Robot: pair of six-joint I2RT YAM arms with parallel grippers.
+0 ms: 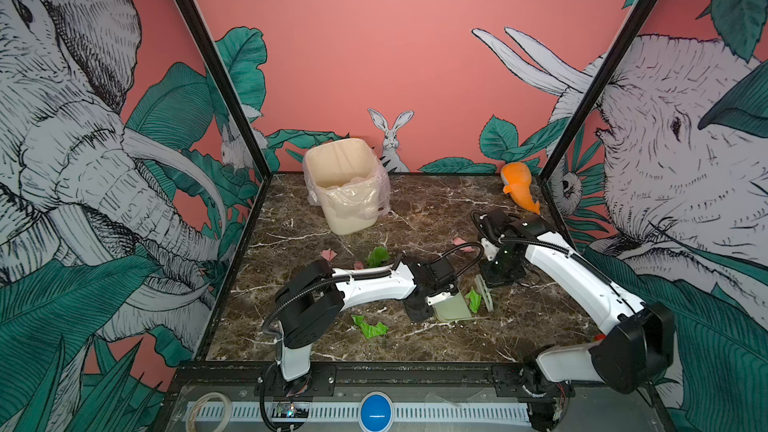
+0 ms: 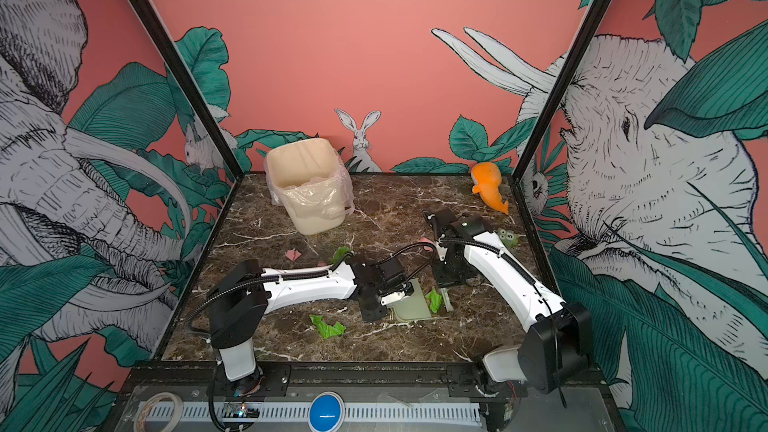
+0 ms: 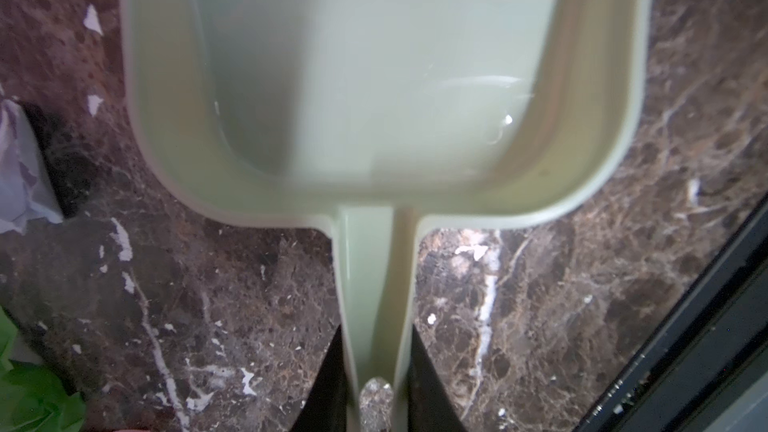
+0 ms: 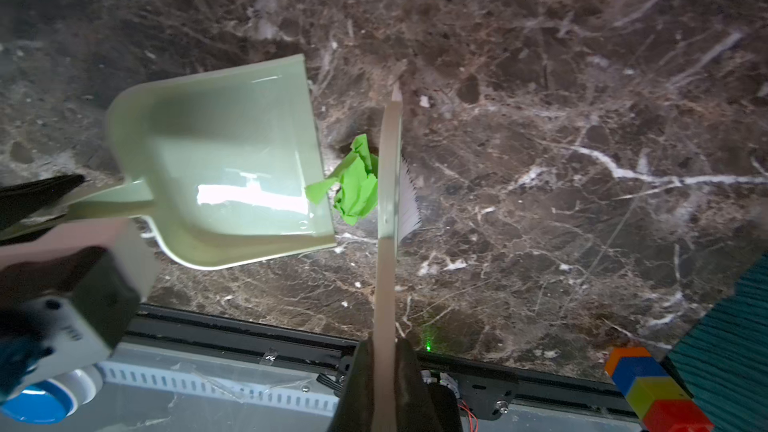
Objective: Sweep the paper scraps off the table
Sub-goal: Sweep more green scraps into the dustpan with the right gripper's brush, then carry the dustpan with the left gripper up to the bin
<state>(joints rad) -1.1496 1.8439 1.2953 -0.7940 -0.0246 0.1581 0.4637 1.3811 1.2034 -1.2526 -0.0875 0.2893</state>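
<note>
1. The table (image 1: 419, 205), dark brown marble veined white and edged by a black frame, stands between pink walls painted with elephants, rabbits and leaves. A cream bin (image 1: 345, 184) with a clear liner sits far left, an orange toy (image 1: 519, 189) far right.
2. The paper scraps (image 1: 370, 328), green and pink, lie mid-table. One green wad (image 4: 357, 180) sits between the dustpan (image 4: 216, 160) lip and the brush (image 4: 390, 184) (seemingly touching both).
3. The left gripper (image 3: 376, 340) is clamped on the dustpan handle, and the right gripper (image 4: 384, 351) on the brush handle.
4. A small greenish figure (image 2: 508, 238) beside the right arm carries a mark too small to read.
</note>
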